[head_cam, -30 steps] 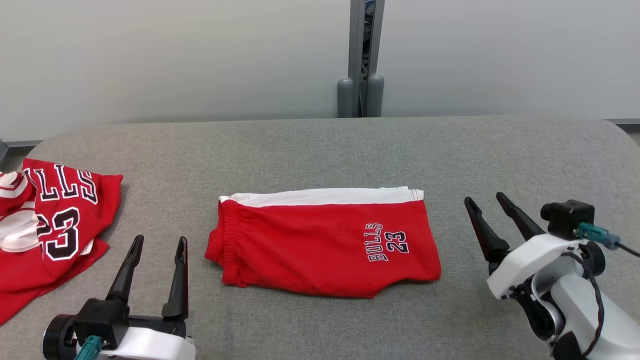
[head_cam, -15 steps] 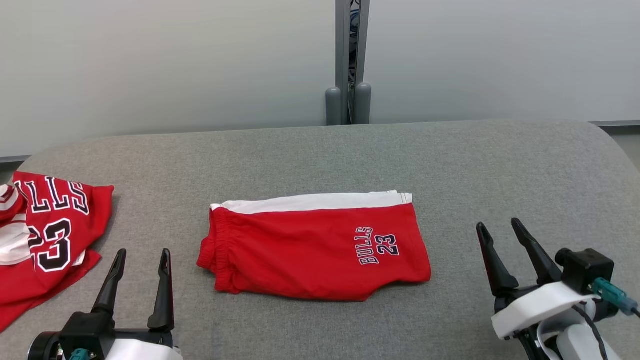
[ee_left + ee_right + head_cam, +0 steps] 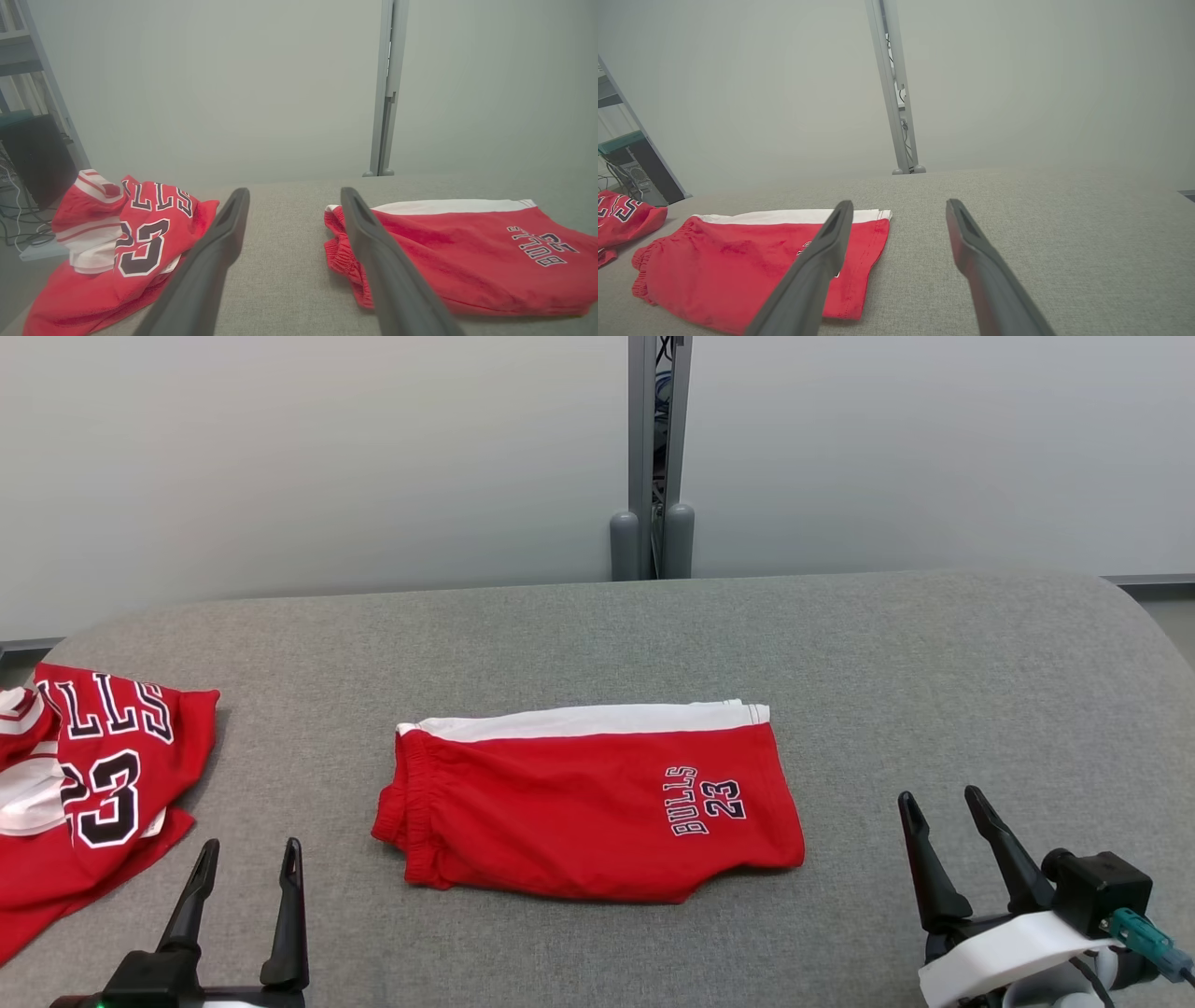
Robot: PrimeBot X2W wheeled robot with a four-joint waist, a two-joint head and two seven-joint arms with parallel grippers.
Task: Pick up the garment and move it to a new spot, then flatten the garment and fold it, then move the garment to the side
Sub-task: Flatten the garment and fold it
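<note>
**Folded shorts at mid-table, both grippers spread and empty**

At the left edge of the grey felt-covered table (image 3: 840,653) lies a crumpled red basketball jersey (image 3: 93,775) with white trim and a black "23". Over the table's front left corner, the left gripper (image 3: 252,845) hovers with its two long dark fingers spread apart, holding nothing. At the table's middle lies the pair of red cotton shorts (image 3: 579,812) with a white side stripe. It is folded in half into a flat rectangle, with the elastic waistband toward the left and the "BULLS 23" print toward the right. Behind the table's far edge rises a grey metal post (image 3: 653,448). Over the table's front right, the right gripper (image 3: 938,793) is likewise spread wide and empty, well apart from the shorts' hem.

The shorts look folded already, so I judge that the shift to the side is what remains. A pinch that catches only the upper layer would let the lower one drop, and the fold would open on lifting. Dragging rather than lifting could bunch the cloth against the felt. If carried toward the table's left, the shorts could land on the jersey. A grab at the wrong red garment is also possible.

Count: one table, one post, two garments (one jersey, one pair of shorts), and two grippers with two fingers each.
</note>
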